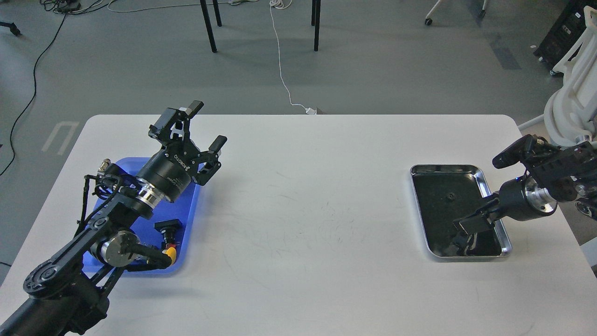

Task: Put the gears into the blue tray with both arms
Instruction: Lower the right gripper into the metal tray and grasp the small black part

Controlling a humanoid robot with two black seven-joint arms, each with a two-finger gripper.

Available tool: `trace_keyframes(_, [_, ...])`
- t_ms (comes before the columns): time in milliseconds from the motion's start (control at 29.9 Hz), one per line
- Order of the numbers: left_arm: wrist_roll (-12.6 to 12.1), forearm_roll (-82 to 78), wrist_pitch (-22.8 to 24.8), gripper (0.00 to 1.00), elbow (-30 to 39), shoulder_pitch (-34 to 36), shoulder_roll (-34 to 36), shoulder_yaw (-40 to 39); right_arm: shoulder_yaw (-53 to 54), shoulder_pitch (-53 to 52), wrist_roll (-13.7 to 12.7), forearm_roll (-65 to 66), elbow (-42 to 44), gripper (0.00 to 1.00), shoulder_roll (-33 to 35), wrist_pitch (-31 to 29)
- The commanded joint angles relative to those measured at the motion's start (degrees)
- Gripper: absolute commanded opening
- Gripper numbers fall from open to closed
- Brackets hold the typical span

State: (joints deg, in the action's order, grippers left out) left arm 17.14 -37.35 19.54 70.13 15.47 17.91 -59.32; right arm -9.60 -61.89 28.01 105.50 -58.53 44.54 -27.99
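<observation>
The blue tray (190,210) lies at the table's left, mostly covered by my left arm. My left gripper (205,127) hovers above the tray's far right corner, open, with nothing between its fingers. A tiny black gear (450,197) lies in the dark silver-rimmed tray (445,166) at the right. My right gripper (468,227) reaches down and to the left into the near part of that tray. It is dark against the tray floor, so its fingers cannot be told apart. Anything under it is hidden.
Push-button switches lie in the blue tray: a black one (169,227) and a yellow-capped one (170,255). A white table (308,224) carries both trays. Beyond its far edge are floor, chair legs and cables.
</observation>
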Motion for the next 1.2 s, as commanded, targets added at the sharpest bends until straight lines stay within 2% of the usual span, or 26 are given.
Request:
trace_keyframes(0, [0.0, 0.1, 0.0, 0.98, 0.0, 0.1, 0.2, 0.0, -0.5, 0.5, 0.0, 0.0, 1.0, 0.90, -1.5, 0.0])
trace_keyframes(167, [0.0, 0.1, 0.1, 0.98, 0.0, 0.1, 0.3, 0.0, -0.5, 1.0, 0.0, -0.1, 1.3, 0.74, -2.8, 0.1])
trace_keyframes(635, [0.1, 0.2, 0.1, 0.98, 0.0, 0.2, 0.5, -0.3, -0.5, 0.9, 0.0, -0.1, 4.2, 0.74, -5.3, 0.3])
trace_keyframes(969, [0.1, 0.2, 0.1, 0.98, 0.0, 0.2, 0.5, -0.3, -0.8, 0.9, 0.0, -0.1, 4.6, 0.52, -5.8, 0.3])
trace_keyframes(1170, [0.1, 0.2, 0.1, 0.98, 0.0, 0.1, 0.5, -0.2, -0.9, 1.0, 0.0, -0.1, 4.7, 0.51, -5.9, 0.3])
